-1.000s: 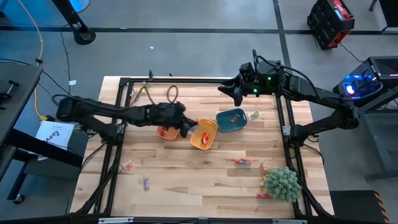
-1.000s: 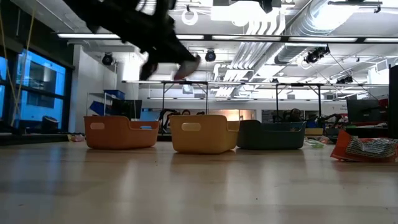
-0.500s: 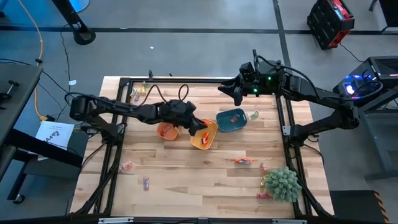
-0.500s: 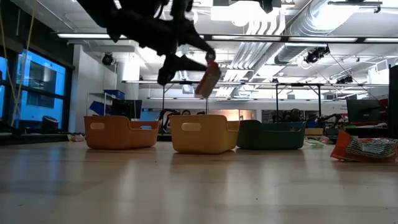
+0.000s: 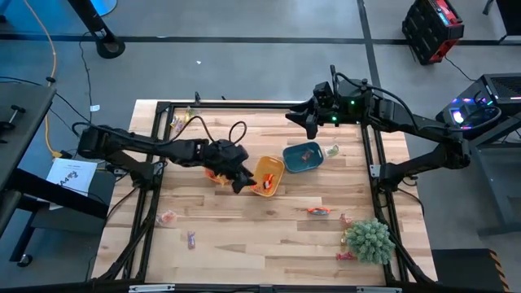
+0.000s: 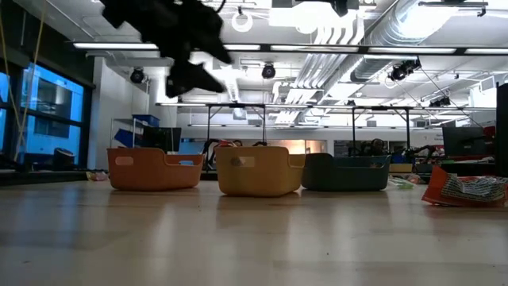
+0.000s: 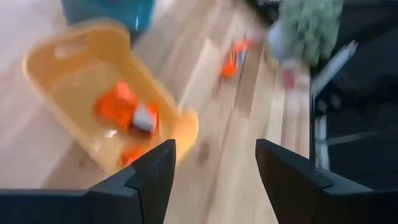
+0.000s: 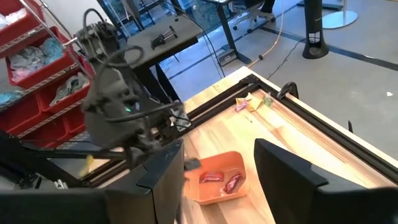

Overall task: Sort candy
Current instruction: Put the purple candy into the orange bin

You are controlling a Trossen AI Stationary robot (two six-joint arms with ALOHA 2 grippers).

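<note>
Three small bins stand in a row mid-table: an orange bin point(image 5: 213, 172) partly under my left arm, a yellow-orange bin point(image 5: 267, 176) and a blue bin point(image 5: 303, 157). Orange-wrapped candy point(image 7: 123, 111) lies in the yellow-orange bin, red candy point(image 8: 217, 178) in the orange one. My left gripper point(image 5: 242, 183) hovers open and empty just beside the yellow-orange bin's left near corner, high above the table in the low view point(image 6: 198, 75). Loose candy point(image 5: 317, 212) lies on the boards. My right gripper point(image 5: 308, 124) waits open over the far edge.
A green spiky plant point(image 5: 370, 241) stands at the near right corner, with candy beside it point(image 5: 343, 220). More candy lies near left point(image 5: 167, 217), point(image 5: 191, 238), at the far left point(image 5: 176, 122) and beside the blue bin point(image 5: 332, 150). A black frame point(image 5: 244, 104) rims the table.
My left gripper moved toward the table's right, over the yellow-orange bin, with a reddish candy at its fingertips, and opened. The candy no longer shows at the fingers. The gripper has then drawn back toward the left and near side.
</note>
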